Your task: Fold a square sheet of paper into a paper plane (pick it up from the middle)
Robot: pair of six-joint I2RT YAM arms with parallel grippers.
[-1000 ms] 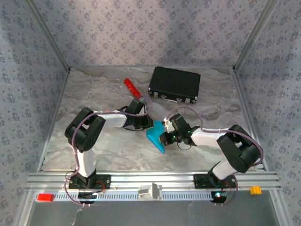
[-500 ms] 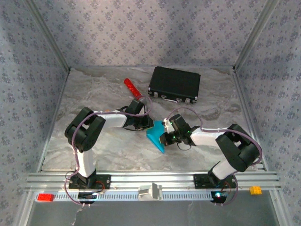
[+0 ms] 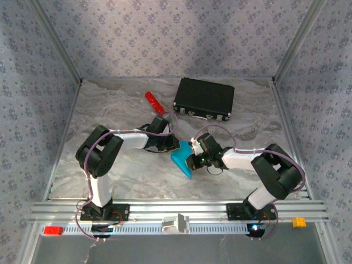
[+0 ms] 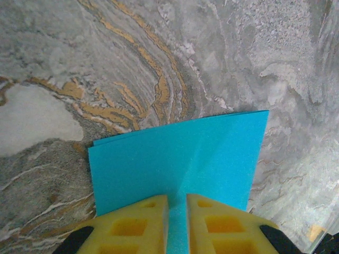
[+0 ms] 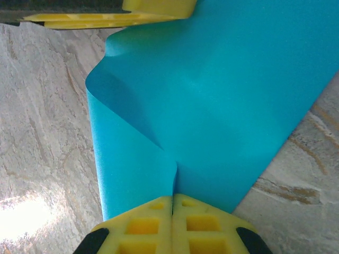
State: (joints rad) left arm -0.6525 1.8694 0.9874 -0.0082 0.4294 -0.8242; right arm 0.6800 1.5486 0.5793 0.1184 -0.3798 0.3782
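The cyan-blue sheet of paper (image 3: 181,159) lies partly folded in the middle of the table, between my two grippers. My left gripper (image 3: 170,146) comes at it from the far left. In the left wrist view its yellow fingers (image 4: 132,222) stand a narrow slit apart, just over the paper (image 4: 175,159). My right gripper (image 3: 191,158) reaches in from the right. Its jaws (image 5: 173,198) are shut tight on a pinched crease of the paper (image 5: 222,95), which curls up toward the left gripper's finger (image 5: 159,8). No finished paper plane shape shows.
A black case (image 3: 204,98) lies at the back of the table, right of centre. A red cylinder (image 3: 153,102) lies to its left, just beyond the left arm. Patterned walls close the table on three sides.
The right gripper and the left arm have hardly moved.
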